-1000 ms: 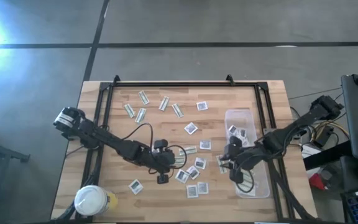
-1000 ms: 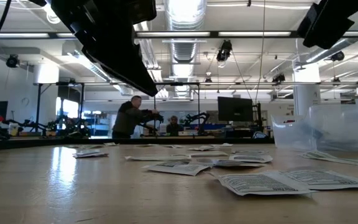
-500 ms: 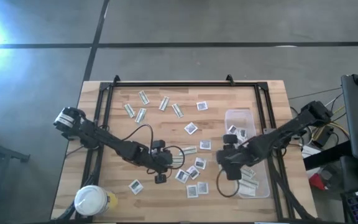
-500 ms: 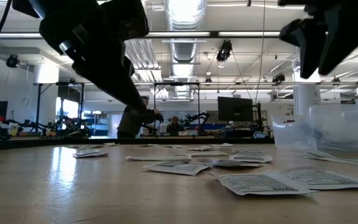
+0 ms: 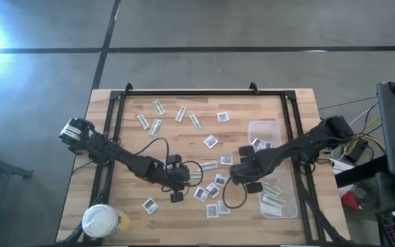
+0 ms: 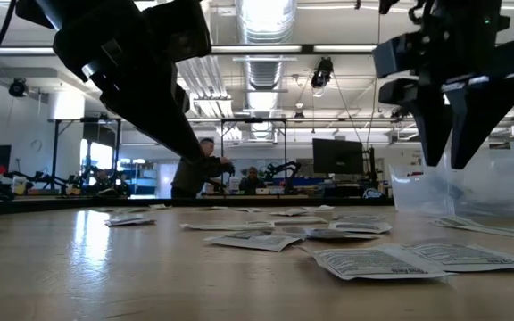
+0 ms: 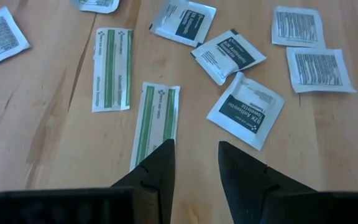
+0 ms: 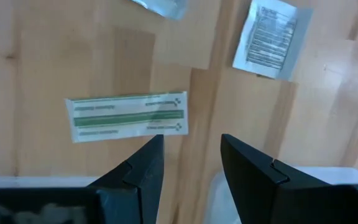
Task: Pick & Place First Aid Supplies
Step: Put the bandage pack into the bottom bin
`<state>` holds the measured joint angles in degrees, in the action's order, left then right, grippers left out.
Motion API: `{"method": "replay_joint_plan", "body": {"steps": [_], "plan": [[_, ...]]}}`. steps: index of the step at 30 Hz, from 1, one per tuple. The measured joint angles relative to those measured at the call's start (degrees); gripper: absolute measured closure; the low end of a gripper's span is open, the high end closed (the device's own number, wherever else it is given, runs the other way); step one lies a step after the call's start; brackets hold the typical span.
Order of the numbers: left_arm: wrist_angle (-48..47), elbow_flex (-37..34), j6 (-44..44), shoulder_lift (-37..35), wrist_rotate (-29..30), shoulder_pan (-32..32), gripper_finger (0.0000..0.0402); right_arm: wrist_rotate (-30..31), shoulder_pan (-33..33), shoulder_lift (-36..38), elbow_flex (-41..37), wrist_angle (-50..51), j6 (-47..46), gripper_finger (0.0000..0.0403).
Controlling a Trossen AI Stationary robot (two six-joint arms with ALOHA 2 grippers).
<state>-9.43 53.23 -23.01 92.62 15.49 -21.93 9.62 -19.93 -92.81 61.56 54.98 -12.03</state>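
Wooden planks form the bench [image 5: 115, 103], seen from above on a grey concrete floor, with a workshop hall visible behind it at bench height.

At the near left corner stands a white-lidded round jar [image 5: 101, 221]. From the left edge, the left arm reaches toward the middle; the left tool [image 5: 178, 184] hovers just above the wood, its two dark fingers parted a little and empty. Its wrist camera shows a narrow green-and-white strip [image 7: 155, 122] lying flat just ahead of the fingertips, a second strip [image 7: 112, 68] beside it, and square white packets [image 7: 246, 109] fanned out beyond.

Across the middle of the bench the first aid supplies [image 5: 212, 141] lie scattered: a loose row of strips toward the far edge, and a cluster of squares near the centre.

Right of that cluster, the right tool [image 5: 241, 171] hangs over the bench between the loose packets and the tubs, fingers spread and holding nothing. Its wrist camera looks down on one strip [image 8: 127, 116] lying on bare wood.

On the right sit two clear plastic tubs [image 5: 288, 203], with a handful of packets and strips already inside.

Judging by the count, the job is at an early stage: a few items are binned, about twenty remain on the wood.
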Motion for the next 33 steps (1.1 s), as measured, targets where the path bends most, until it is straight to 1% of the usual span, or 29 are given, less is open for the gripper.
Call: {"method": "replay_joint_plan", "body": {"steps": [4,12,18,22,27,33], "plan": [[0.0,0.0,0.0,0.0,0.0,0.0,0.0287,-2.7,1.2,-2.2,-0.1,-0.8,1.9,0.025],[0.0,0.0,0.1,0.0,0.0,0.0,0.0287,-2.6,1.9,-7.9,-0.1,-1.8,3.7,0.0252],[0.0,0.0,0.1,0.0,0.0,0.0,0.0287,-2.3,2.8,-10.7,-0.2,-2.1,5.0,0.0253],[0.0,0.0,0.1,0.0,0.0,0.0,0.0287,-2.5,4.0,-11.3,-0.2,-3.0,5.2,0.0255],[0.0,0.0,0.1,0.0,0.0,0.0,0.0287,-7.3,5.8,-11.3,-0.3,-3.1,5.5,0.0253],[0.0,0.0,0.1,0.0,0.0,0.0,0.0287,-8.5,6.0,-10.9,-0.1,-2.7,6.5,0.0262]]}}
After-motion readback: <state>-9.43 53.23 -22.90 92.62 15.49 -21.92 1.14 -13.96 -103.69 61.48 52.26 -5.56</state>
